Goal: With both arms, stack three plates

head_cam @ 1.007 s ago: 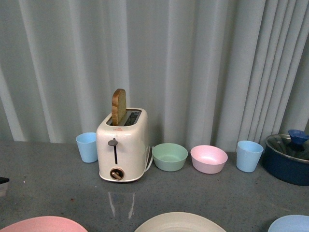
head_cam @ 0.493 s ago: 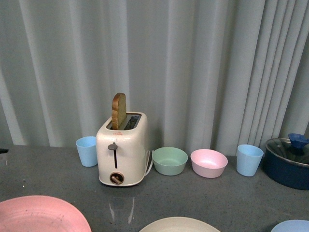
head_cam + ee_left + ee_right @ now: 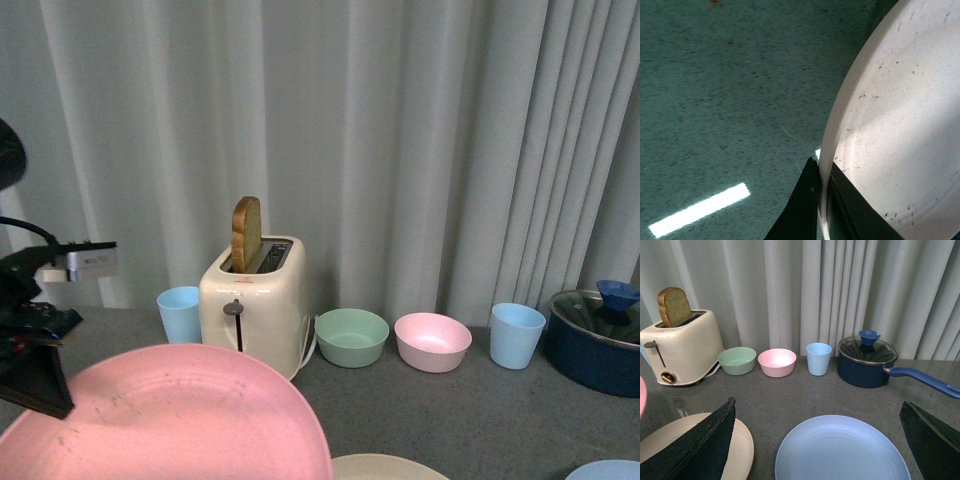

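Front view: pink plate (image 3: pixel 170 420) now raised, left pincer (image 3: pixel 38 385) clamping rim.

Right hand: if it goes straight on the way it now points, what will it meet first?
Probably the light blue plate, lying ahead of the right hand, between its open fingers. Depth is unclear, so I cannot be sure.

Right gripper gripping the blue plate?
No, the right gripper is wide open; the light blue plate lies flat on the countertop.
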Controlling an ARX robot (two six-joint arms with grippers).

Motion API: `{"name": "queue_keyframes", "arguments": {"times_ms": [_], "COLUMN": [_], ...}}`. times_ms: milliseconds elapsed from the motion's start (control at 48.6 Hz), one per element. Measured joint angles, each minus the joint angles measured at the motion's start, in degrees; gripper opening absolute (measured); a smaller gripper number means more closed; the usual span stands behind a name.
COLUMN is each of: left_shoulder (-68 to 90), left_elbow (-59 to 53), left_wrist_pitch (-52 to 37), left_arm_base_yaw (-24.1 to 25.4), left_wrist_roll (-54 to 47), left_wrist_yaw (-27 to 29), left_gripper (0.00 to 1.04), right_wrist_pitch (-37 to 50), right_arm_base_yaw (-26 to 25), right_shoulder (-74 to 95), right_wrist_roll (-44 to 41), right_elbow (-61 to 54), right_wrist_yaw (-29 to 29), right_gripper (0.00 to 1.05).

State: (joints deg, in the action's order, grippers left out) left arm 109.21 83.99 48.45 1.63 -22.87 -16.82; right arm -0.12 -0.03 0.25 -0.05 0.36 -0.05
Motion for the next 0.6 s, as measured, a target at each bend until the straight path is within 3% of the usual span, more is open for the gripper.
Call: {"name": "queue_keyframes", "arguments": {"times_ms": [329, 596], "left_shoulder": [1.16, 5.46], "left_elbow": [0.02, 2.34], "left_wrist_pitch": [-3.02, -4.79], "left_arm_base_yaw": [-11.96, -15.93], "left_wrist_roll": [9.44, 13.46], "left_wrist_yaw": [0.24, 2.75], "left_gripper": [0.03, 0.03], "right_wrist_pitch": [0.00, 0.00], "right_arm_base_yaw": [0.00, 0.00], "right_shoulder": [0.00, 0.00], "right_wrist_roll": [0.00, 0.00], "right_elbow": [0.00, 0.00], "right_wrist_yaw": [0.00, 0.00], "right_gripper": [0.97, 0.97]}}
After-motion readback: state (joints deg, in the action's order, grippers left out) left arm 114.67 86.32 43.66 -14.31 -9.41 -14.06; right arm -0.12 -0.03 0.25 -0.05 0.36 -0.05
